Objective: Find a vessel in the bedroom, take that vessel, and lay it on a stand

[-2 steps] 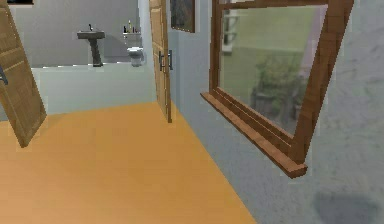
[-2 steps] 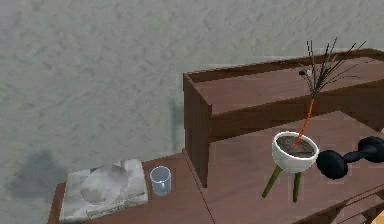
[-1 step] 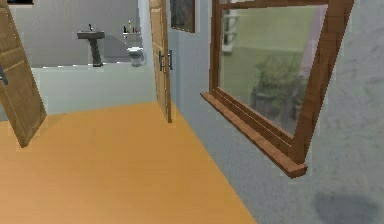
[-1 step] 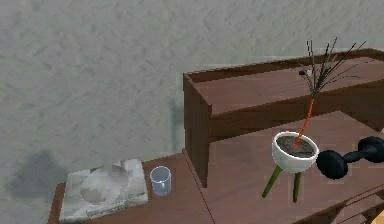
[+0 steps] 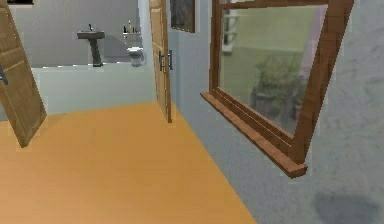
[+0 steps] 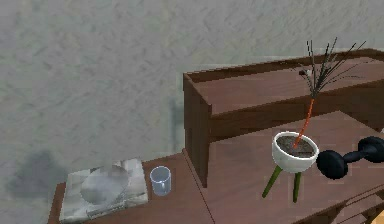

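– Where is the vessel seen?
– A small pale-blue cup [image 6: 160,180] is seen upright on a low wooden top [image 6: 185,205], toward its back edge, near the side panel of a taller wooden desk [image 6: 250,150].

– What is set around it?
– Just left of it, a rounded clear glass bowl [image 6: 103,186] is laid on a folded grey cloth [image 6: 72,205] at the low top's left end. Whether cup and cloth touch cannot be told. On the desk top, a white pot [image 6: 295,150] on green legs is placed, with dark twigs [image 6: 325,65] rising from it. A black dumbbell [image 6: 350,160] is seen just beside it at the right edge. A raised shelf [image 6: 280,85] is carried along the desk's back edge.

– And the arm's pose, the gripper's jaws?
– Neither can be told.

– What is met ahead?
– An orange floor [image 5: 100,160], a wood-framed window [image 5: 270,75] in the grey wall, and an open door [image 5: 160,60]. Beyond it a pedestal sink [image 5: 91,40] and toilet [image 5: 135,52] are seen.
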### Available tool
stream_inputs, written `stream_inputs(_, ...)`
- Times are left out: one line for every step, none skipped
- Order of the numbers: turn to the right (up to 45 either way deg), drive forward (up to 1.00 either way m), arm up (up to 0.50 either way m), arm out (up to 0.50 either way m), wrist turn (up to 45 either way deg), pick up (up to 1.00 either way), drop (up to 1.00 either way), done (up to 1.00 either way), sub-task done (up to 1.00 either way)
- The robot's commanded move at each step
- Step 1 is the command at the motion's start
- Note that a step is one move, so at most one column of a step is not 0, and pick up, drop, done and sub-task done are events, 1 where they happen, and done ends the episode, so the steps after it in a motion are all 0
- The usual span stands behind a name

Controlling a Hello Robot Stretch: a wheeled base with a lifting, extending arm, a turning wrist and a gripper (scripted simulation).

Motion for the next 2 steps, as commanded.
stream_inputs(0.0,0.00,0.00,0.24,0.0,0.00,0.00,0.00,0.00)
stream_inputs(0.0,0.00,0.00,0.00,45.0,0.00,0.00,0.00,0.00)
